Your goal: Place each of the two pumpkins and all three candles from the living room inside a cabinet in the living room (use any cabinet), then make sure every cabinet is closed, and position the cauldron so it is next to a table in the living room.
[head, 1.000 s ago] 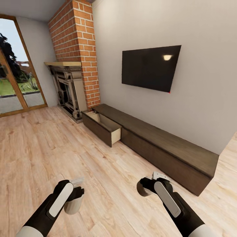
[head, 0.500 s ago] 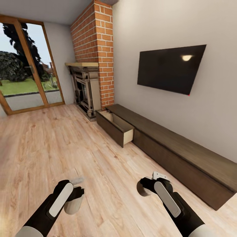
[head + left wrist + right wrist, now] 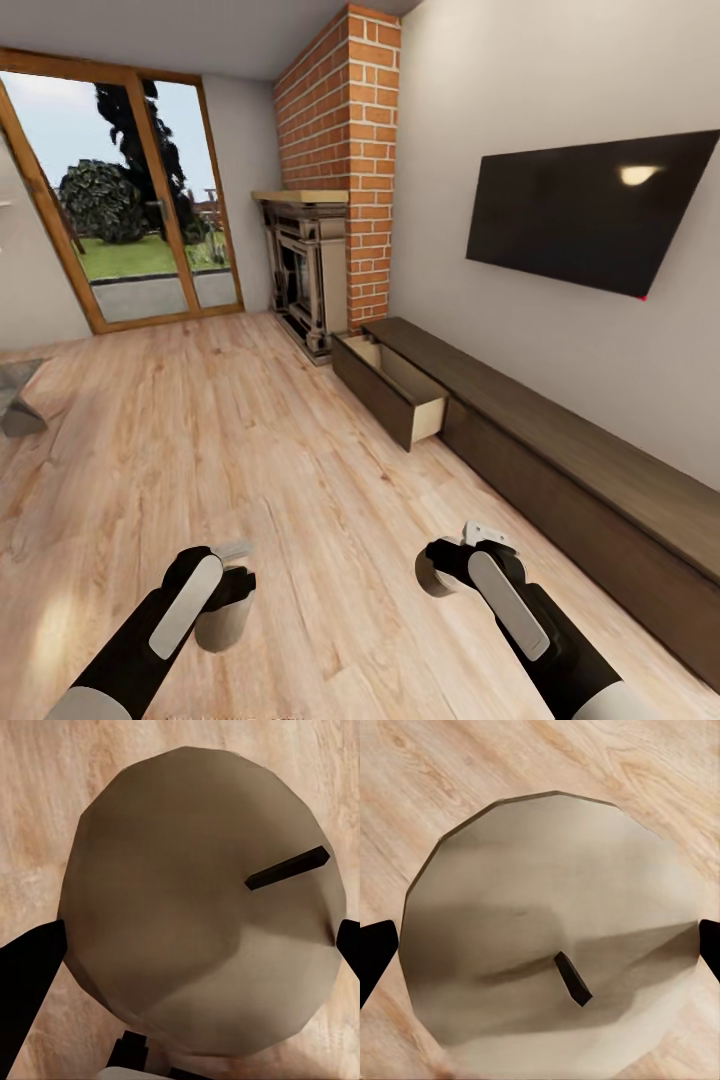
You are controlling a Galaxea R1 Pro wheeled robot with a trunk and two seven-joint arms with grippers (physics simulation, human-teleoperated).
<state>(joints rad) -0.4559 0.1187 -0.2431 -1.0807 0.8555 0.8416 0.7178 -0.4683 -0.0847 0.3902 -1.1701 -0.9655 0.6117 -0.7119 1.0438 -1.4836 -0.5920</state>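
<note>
Ahead and to the right of my jaws, the cabinet (image 3: pixel 560 450) runs along the wall, one drawer (image 3: pixel 395 388) pulled out; I should roll close before lowering anything. Plank floor (image 3: pixel 250 440), fireplace (image 3: pixel 308 275) beyond. Left gripper (image 3: pixel 228 590) clamps a candle (image 3: pixel 199 900); right gripper (image 3: pixel 450 565) clamps another candle (image 3: pixel 555 922).

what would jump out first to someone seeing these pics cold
Probably the tall red brick chimney over the fireplace at the far wall, and the big black TV mounted to its right. Below the TV runs the long dark cabinet, one drawer at its fireplace end pulled open. Close up, each claw grips a tan candle: left claw, right claw.
</note>
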